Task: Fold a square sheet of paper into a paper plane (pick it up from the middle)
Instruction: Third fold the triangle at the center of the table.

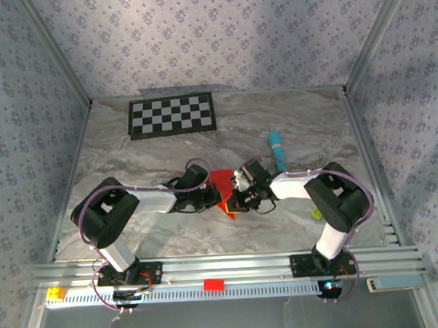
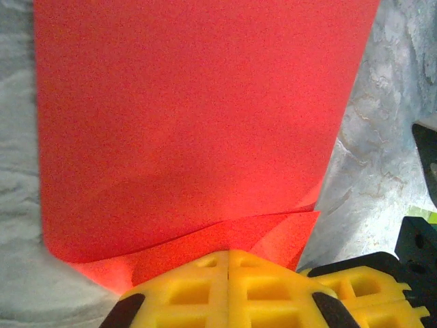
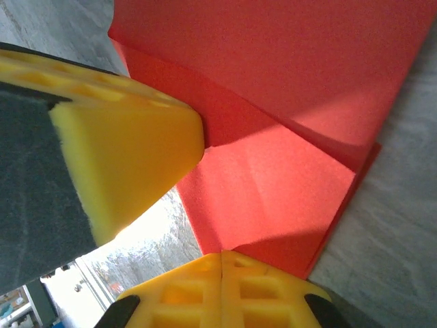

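My left gripper (image 2: pixel 227 254) and my right gripper (image 3: pixel 222 256) both have their fingers pressed together. I cannot tell whether any paper is caught between them. The square sheet of paper (image 1: pixel 221 180) lies partly folded in the middle of the table (image 1: pixel 297 124), directly before both tips, which touch its layered edge.

From above the near edge, the top camera overlooks the table (image 1: pixel 290 124); both wrist cameras closely share the red paper (image 1: pixel 221 180).
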You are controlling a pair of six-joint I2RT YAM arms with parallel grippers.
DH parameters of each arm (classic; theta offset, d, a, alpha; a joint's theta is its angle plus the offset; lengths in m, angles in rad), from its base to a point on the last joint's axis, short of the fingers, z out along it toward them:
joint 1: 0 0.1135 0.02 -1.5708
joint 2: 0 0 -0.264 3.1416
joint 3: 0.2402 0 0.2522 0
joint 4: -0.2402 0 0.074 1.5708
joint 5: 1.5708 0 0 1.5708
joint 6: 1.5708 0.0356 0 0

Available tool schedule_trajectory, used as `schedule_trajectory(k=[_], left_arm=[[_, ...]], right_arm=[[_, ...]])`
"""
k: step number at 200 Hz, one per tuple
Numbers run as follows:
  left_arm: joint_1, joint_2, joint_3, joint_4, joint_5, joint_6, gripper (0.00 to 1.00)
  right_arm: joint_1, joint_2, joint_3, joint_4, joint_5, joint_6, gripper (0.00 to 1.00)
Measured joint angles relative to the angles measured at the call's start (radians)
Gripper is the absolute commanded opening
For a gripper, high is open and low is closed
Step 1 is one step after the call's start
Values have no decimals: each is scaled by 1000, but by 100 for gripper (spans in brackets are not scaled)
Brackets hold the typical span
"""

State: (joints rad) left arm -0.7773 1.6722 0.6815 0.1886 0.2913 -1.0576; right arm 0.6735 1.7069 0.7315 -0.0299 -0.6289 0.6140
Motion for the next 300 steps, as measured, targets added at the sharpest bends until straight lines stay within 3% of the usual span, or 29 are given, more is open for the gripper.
schedule_trajectory(k=[132, 203, 253, 300], left_arm=[[158, -32, -52, 36, 25, 154, 0], [211, -77, -56, 11, -42, 185, 3], [164, -211, -73, 13, -47, 166, 4], [91, -150, -95, 64, -15, 149, 2]], right_arm=[[-6, 6, -13, 59, 7, -1, 0], [-13, 7, -14, 60, -5, -2, 0], [-17, 8, -13, 52, -13, -5, 0], [-18, 8, -13, 48, -14, -5, 0]])
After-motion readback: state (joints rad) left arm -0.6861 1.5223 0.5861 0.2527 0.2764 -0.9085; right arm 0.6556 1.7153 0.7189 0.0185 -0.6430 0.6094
